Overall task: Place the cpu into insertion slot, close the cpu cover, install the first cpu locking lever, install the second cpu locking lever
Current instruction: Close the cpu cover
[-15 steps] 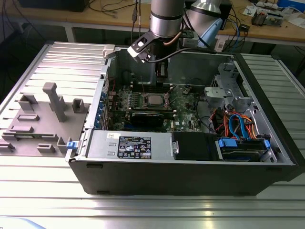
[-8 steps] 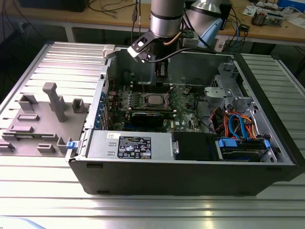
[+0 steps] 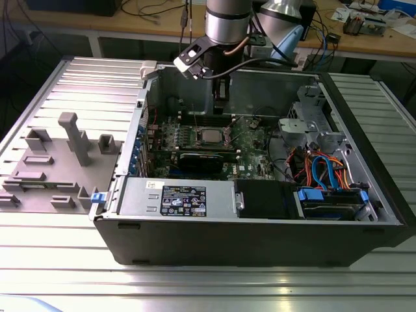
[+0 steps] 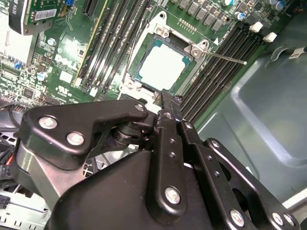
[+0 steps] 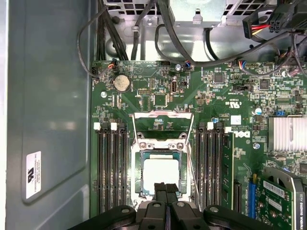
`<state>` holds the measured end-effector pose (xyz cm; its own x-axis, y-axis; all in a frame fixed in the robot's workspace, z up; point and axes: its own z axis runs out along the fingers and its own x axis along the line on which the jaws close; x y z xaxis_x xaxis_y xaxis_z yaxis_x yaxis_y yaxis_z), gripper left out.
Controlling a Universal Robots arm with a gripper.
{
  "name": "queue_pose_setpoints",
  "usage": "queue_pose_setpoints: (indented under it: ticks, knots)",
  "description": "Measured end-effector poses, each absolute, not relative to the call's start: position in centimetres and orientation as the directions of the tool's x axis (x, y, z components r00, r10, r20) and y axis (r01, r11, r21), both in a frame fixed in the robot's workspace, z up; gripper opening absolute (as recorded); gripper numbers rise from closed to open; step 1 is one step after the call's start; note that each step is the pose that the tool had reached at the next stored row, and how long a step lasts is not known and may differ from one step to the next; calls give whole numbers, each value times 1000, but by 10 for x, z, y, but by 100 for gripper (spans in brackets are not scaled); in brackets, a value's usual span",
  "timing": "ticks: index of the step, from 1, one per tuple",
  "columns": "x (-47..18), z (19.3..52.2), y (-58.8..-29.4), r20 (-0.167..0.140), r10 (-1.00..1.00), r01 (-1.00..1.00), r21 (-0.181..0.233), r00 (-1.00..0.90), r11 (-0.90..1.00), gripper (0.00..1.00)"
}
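We see the cpu (image 5: 160, 173) seated in the insertion slot (image 5: 135, 178) on the green motherboard (image 5: 216, 96), between banks of memory slots (image 5: 111, 167). The cpu cover (image 5: 162, 114) lies tipped open just beside it. Our pincer (image 5: 166, 187), fingertips pressed together, sits over the cpu's opposite edge.

Open computer case (image 3: 260, 240) laid on the table (image 3: 195, 286); fixture blocks (image 3: 71, 136) set to the exterior view's left of it. Inside, the cpu (image 5: 160, 173) is seated in the insertion slot (image 5: 135, 167), flanked on two sides by memory slots (image 5: 111, 167). The cpu cover (image 5: 163, 113) is raised at one slot edge; the gripper (image 5: 166, 187) is held above the opposite edge. Graphics card (image 3: 207, 158) mounted near the slot
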<state>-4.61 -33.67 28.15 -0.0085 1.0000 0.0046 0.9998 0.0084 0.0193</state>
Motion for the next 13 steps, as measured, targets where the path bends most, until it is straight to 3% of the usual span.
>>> queue_pose_setpoints:
  ticks: [13]
  knots:
    - [-39, 282, -337, 4, 1000, 1000, 19, -9, 8, 11]
